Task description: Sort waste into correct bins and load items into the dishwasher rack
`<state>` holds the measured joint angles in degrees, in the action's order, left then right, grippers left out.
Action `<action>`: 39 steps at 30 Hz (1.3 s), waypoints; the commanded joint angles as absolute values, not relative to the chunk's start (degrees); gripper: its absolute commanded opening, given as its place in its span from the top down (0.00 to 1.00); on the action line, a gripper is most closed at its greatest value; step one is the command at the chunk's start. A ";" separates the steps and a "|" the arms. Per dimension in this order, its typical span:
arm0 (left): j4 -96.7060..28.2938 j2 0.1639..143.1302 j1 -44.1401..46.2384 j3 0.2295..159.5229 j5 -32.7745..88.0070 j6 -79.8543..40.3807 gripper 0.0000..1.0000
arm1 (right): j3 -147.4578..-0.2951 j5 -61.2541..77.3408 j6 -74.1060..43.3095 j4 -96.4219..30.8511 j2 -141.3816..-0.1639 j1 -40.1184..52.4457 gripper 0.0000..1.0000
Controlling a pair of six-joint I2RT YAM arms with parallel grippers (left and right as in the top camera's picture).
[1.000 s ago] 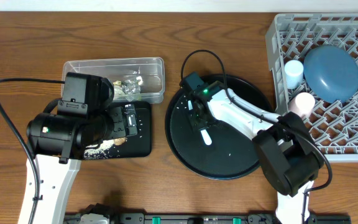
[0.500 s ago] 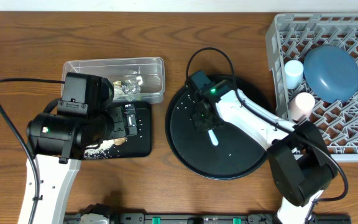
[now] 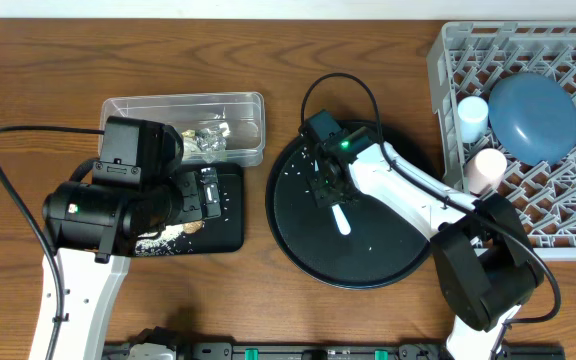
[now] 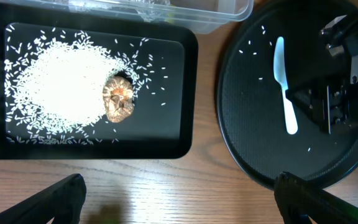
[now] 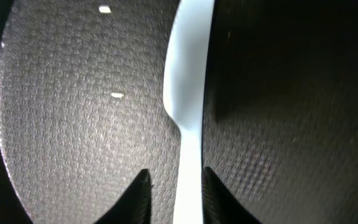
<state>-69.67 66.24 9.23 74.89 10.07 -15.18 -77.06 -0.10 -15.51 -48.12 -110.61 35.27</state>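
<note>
A pale blue spoon (image 3: 342,218) lies flat on the large round black tray (image 3: 368,262). My right gripper (image 3: 330,193) is down on that tray. In the right wrist view the spoon's handle (image 5: 188,155) runs between its fingers (image 5: 174,173), against the right one with a narrow gap to the left one. My left gripper (image 4: 179,182) hangs wide open and empty. Below it, the shallow black tray (image 4: 173,127) holds white rice (image 4: 61,81) and a brown lump (image 4: 120,99). Crumpled wrappers (image 3: 208,140) lie in the clear tub (image 3: 183,105).
The grey rack (image 3: 568,225) at the right holds a dark blue dish (image 3: 533,115), a light blue cup (image 3: 473,118) and a pinkish cup (image 3: 486,165). A few rice grains (image 4: 253,43) are scattered on the round tray. The right arm's cable loops above that tray.
The right gripper slid a little to the right across the round tray, and the spoon shifted with it. Its jaws have parted slightly. The left arm has not moved.
</note>
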 commanded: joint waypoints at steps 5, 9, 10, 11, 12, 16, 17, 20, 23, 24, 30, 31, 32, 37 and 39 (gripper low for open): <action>-69.84 66.24 9.34 75.18 9.37 -15.05 0.02 | -75.64 -2.17 -15.14 -44.10 -109.84 35.33 0.71; -69.84 66.24 9.34 75.18 9.37 -15.05 0.02 | -75.64 -2.70 -15.16 -41.25 -109.84 35.33 0.72; -69.84 66.24 9.34 75.18 9.37 -15.05 0.02 | -75.64 -2.81 -15.16 -40.60 -109.84 35.33 0.72; -69.84 66.24 9.34 75.18 9.37 -15.05 0.02 | -75.61 -2.83 -15.16 -39.97 -109.84 35.31 0.72; -69.82 66.24 9.34 75.18 9.37 -15.05 0.02 | -75.61 -2.83 -15.16 -39.18 -109.84 35.33 0.72; -69.84 66.24 9.34 75.18 9.37 -15.05 0.02 | -75.61 -3.16 -15.18 -36.58 -110.26 35.40 0.74; -69.82 66.24 9.34 75.18 9.37 -15.05 0.02 | -75.61 -3.31 -15.18 -36.14 -110.63 35.48 0.75; -69.82 66.24 9.34 75.18 9.37 -15.05 0.02 | -75.61 -5.74 -15.70 -35.16 -112.44 35.77 0.75; -69.82 66.24 9.34 75.18 9.37 -15.05 0.02 | -75.61 -6.44 -15.88 -33.43 -114.91 35.81 0.75; -69.82 66.24 9.34 75.18 9.37 -15.05 0.02 | -75.61 -6.44 -15.88 -32.62 -115.81 35.81 0.75; -69.84 66.24 9.34 75.18 9.37 -15.05 0.02 | -75.61 -5.98 -17.30 -28.75 -121.19 36.77 0.79; -69.82 66.24 9.34 75.18 9.37 -15.05 0.02 | -75.61 -5.98 -17.87 -28.86 -121.91 36.91 0.82; -69.84 66.24 9.34 75.18 9.37 -15.05 0.02 | -75.61 -5.93 -18.50 -29.10 -122.43 36.99 0.83; -69.84 66.24 9.34 75.18 9.37 -15.05 0.02 | -75.64 -5.76 -18.65 -29.74 -122.91 37.12 0.96; -69.84 66.24 9.34 75.18 9.37 -15.05 0.02 | -75.64 -5.76 -18.68 -29.67 -122.89 37.17 0.98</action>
